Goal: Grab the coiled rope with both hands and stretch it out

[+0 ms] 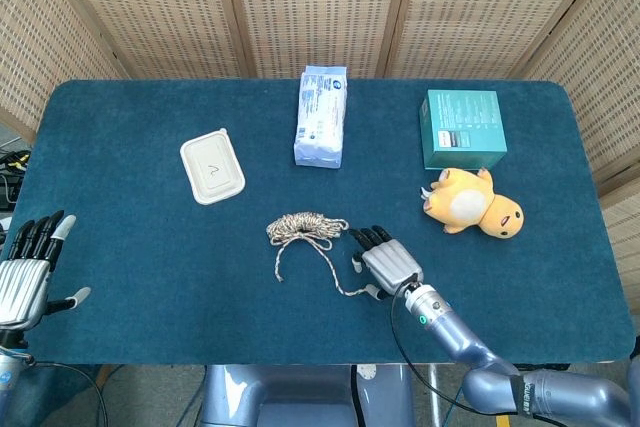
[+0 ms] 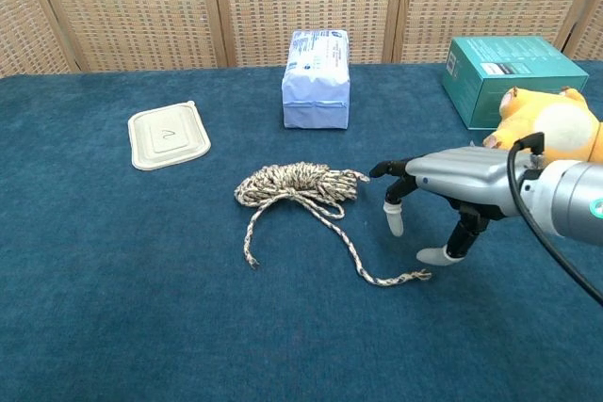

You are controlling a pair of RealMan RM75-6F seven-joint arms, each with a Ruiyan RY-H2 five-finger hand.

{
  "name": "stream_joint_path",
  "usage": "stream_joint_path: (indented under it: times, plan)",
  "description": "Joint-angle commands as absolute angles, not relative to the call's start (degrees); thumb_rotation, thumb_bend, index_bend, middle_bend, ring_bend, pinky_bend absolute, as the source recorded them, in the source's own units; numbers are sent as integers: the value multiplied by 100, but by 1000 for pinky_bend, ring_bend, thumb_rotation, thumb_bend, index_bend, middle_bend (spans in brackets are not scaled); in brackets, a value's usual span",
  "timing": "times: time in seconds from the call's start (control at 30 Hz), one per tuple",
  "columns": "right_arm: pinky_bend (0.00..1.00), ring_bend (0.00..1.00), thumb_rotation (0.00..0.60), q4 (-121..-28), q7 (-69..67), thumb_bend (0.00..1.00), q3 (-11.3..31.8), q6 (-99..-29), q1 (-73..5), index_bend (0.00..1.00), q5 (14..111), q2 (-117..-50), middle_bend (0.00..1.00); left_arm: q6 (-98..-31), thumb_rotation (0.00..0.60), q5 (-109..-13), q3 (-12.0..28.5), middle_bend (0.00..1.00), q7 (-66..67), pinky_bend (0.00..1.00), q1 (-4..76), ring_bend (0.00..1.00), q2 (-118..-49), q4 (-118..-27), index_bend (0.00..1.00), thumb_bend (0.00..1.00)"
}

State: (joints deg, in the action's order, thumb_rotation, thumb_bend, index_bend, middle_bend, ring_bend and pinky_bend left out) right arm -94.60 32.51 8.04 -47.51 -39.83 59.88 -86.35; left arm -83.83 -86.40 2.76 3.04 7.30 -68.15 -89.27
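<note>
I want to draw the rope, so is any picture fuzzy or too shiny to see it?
Head view: even light, no glare, the rope is sharp but small, and the table edges bow slightly. Chest view: the rope is closer and its strands are clear, with only soft shadows under the right hand.

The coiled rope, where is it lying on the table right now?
In the head view the coiled rope lies near the table's middle, just left of the right hand, below the blue packet.
</note>
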Motion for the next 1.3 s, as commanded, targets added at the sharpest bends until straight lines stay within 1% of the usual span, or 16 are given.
stream_joint_path:
  times: [0.03, 0.23, 0.53, 0.87, 1.3]
  plan:
    - [0, 0, 600, -9470, 3409, 320, 686, -4851, -4066, 439, 5805, -8739, 0, -8362, 600, -8638, 270, 0, 309, 0, 741, 0, -6818, -8924, 0, 0]
    - [0, 0, 600, -9404, 3472, 322, 548, -5036, -4100, 444, 5748, -8933, 0, -8367, 600, -8632, 263, 0, 328, 0, 740, 0, -6820, -8934, 0, 0]
    - [0, 0, 600, -9230, 3448, 328, 417, -5102, -4175, 461, 5724, -9170, 0, -8337, 600, -8608, 255, 0, 362, 0, 753, 0, -6835, -8940, 0, 0]
    - [0, 0, 600, -9102, 3521, 365, 358, -5107, -4285, 477, 5581, -9283, 0, -8319, 600, -8592, 250, 0, 336, 0, 761, 0, -6826, -8940, 0, 0]
    - [0, 0, 600, -9124, 3737, 368, 254, -5134, -4413, 496, 5335, -9344, 0, -8328, 600, -8601, 243, 0, 320, 0, 763, 0, -6823, -8935, 0, 0]
